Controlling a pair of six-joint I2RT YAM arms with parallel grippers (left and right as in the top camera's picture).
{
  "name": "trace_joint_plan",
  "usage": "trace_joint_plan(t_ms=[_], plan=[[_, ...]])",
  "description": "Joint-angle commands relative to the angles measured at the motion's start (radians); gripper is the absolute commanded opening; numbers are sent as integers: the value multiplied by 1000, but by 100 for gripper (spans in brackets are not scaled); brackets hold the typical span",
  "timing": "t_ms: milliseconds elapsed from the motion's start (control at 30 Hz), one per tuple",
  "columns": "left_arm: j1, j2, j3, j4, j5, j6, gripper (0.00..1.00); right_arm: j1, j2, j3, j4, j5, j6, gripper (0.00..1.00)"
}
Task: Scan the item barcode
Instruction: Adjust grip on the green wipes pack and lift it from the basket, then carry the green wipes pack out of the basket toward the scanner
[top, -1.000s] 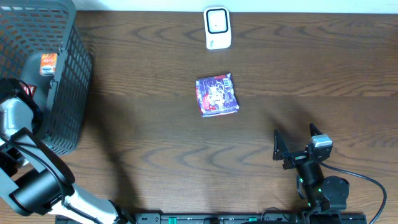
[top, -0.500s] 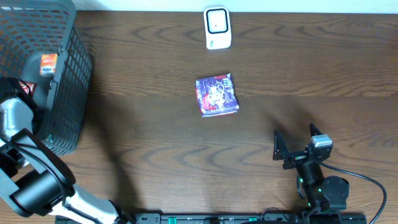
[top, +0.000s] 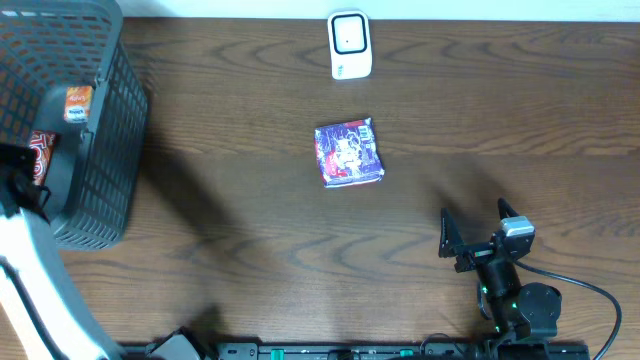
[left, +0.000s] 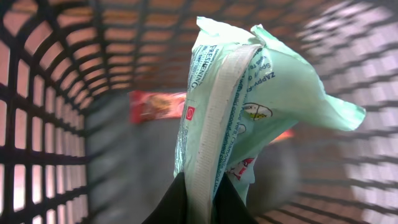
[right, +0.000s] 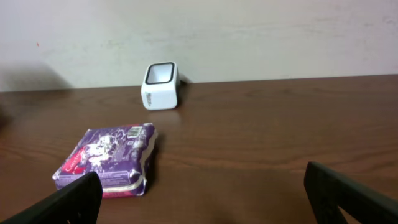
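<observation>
Pinching: left gripper, jaws pressed together on the lower seam of a pale green crinkled plastic pouch, held upright inside the dark plastic grid basket at the table's far left. Handling, judged: light, soft, slippery film; best taken by the flat sealed seam, not the puffed body. Right gripper: spread wide, empty. Change from earlier frame: left arm has swung up; boxy white scanner unmoved.

The pouch is mint-green, the pack purple (scanner white).
</observation>
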Motion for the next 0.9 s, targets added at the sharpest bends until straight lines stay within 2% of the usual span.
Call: trace_joint_plan(t_ms=[0, 133, 333, 700, 867], plan=[[0, -103, 5, 39, 171, -2, 7, -5, -5, -4, -1, 0, -13, 99], [-43, -177, 5, 119, 266, -20, 7, -5, -5, -4, -1, 0, -13, 99], [-177, -240, 5, 197, 283, -6, 7, -5, -5, -4, -1, 0, -13, 99], [-529, -264, 5, 211, 280, 206, 7, -5, -5, -4, -1, 0, -13, 99], [-639, -237, 5, 197, 278, 295, 7, -5, -5, -4, -1, 0, -13, 99]])
